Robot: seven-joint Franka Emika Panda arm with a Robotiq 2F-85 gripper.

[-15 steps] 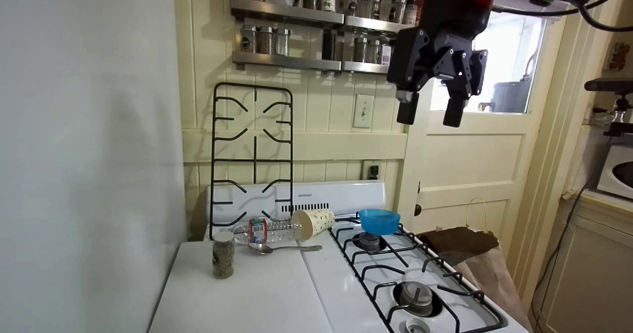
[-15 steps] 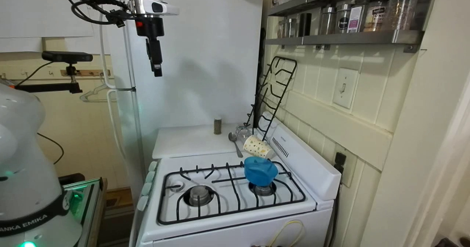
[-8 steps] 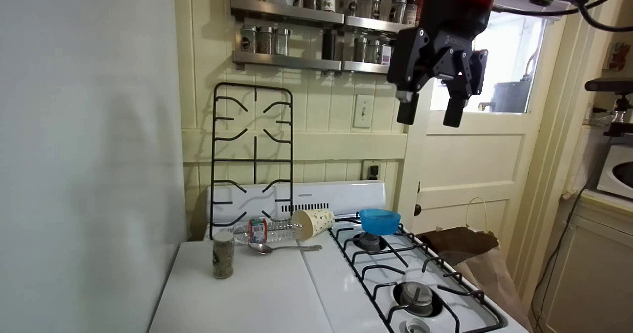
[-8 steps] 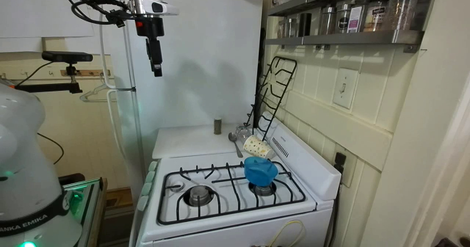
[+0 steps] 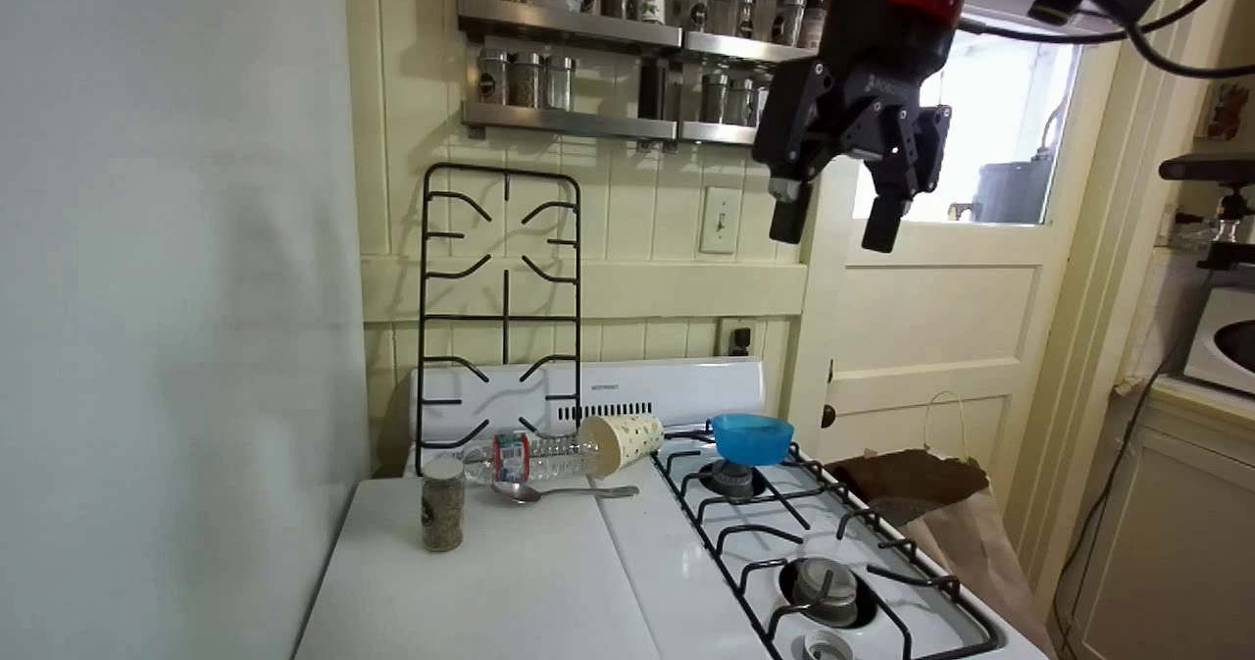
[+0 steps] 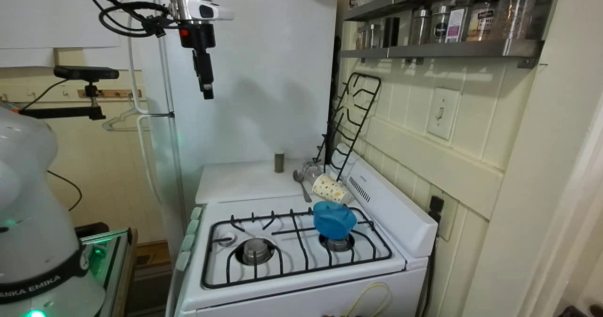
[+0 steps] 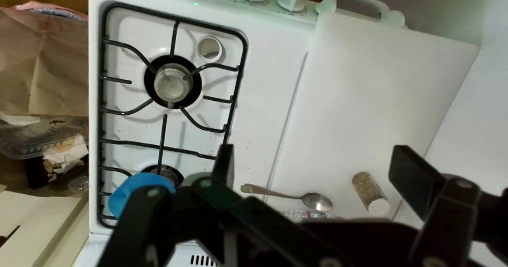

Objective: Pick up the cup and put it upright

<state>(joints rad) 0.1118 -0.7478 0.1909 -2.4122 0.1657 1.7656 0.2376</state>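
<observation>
Gripper hangs high above the stove, fingers apart and empty, presumably to admit the cup, which lies sideways near the backguard, mouth facing the bottle.

wrist view: bottle partly hidden behind hand

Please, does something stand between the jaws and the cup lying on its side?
Nothing visible stands between the open jaws and the cup. But close to it, the bottle lies at its open end and the blue container sits near its base.
</observation>
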